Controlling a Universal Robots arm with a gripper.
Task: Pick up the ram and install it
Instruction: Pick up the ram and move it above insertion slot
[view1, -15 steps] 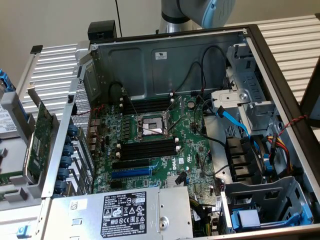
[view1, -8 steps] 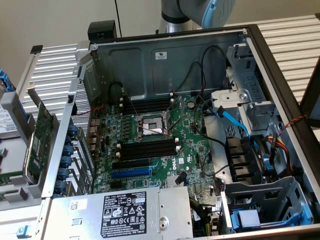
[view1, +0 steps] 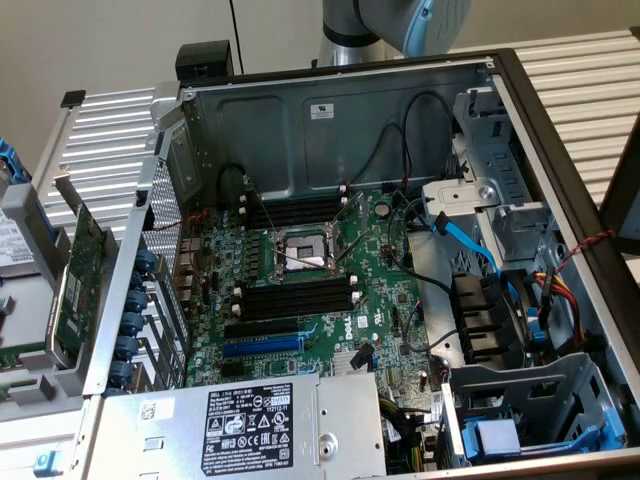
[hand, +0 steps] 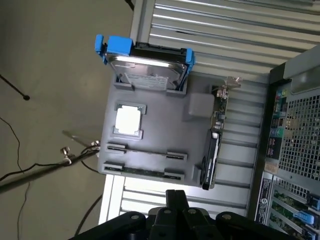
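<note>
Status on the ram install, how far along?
Done: nothing yet; the memory slots in the case look empty. In hand: nothing; the gripper is shut, above the gray tray where the ram sits in its holder. Left: the pick-up and the install.

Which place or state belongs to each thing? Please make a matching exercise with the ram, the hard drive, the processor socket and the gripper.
Things:
1. ram
2. hard drive
3. processor socket
4. gripper

Places or states:
A. between the two banks of memory slots on the motherboard
B. shut and empty
C. in a blue bracket
D. on edge in a slot of the grey tray

Pairs: 1-D; 2-C; 3-A; 4-B
</note>
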